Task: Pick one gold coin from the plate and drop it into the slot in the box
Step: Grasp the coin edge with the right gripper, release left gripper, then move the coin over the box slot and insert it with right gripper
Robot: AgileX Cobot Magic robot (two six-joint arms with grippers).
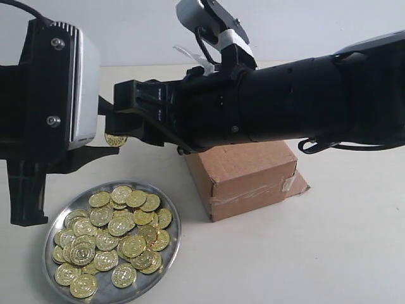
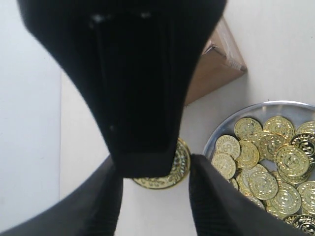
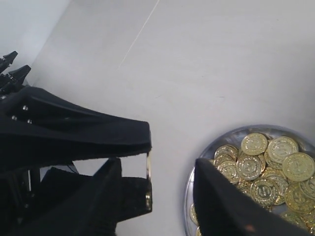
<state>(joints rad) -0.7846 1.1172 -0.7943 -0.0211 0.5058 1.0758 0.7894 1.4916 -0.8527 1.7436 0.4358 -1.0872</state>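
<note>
A gold coin (image 1: 115, 140) hangs in the air above the table, left of the box. My left gripper (image 1: 112, 144) is shut on the coin (image 2: 173, 173), pinching it by its rim. My right gripper (image 1: 121, 109) reaches across from the right and stands open around that coin (image 3: 149, 167), one finger (image 2: 138, 98) in front of its face; I see no contact. The silver plate (image 1: 174, 223) lies below, heaped with several gold coins (image 1: 114, 234). The brown box (image 1: 248, 172) sits behind the right arm, which hides the box slot.
The right forearm (image 1: 297, 101) spans the scene above the box. A taped flap (image 1: 296, 185) sticks out at the box's base. Bare pale table (image 1: 304, 259) shows right of the plate and in front of the box. The plate rim (image 3: 256, 129) lies under the right gripper.
</note>
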